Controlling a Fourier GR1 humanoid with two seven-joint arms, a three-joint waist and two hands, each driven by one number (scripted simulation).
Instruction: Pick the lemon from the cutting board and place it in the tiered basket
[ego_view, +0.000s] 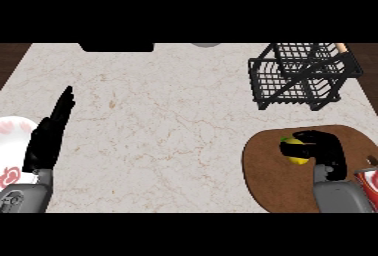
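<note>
— On the brown cutting board (269, 172), at the lower right of the table (162, 125), what is going on?

— The right hand (325, 150) is lying over the board with its black fingers curling round the lemon (295, 150). The lemon is showing as a yellow shape with a small green tip, just left of the palm, and the fingers are wrapping over its top.

— Is the lemon sitting on the board or hanging above it?

— I cannot tell; it is showing over the board's upper middle, and the hand is hiding part of it.

— And the tiered basket (303, 75)?

— It is standing at the far right of the table, a black wire frame, well apart from the board and beyond it. Something pale orange is poking out at its top right corner; I cannot tell what it is.

— What is the left hand (50, 135) doing?

— It is resting near the left edge, open, fingers straight and pointing away from the robot, holding nothing. Beside it, at the left edge, a white object with pink and red markings (11, 150) is showing partly.

— Anything else near the board?

— A red packet (369, 182) is peeking in at the right edge, just beside the right forearm, touching or overlapping the board's rim.
</note>
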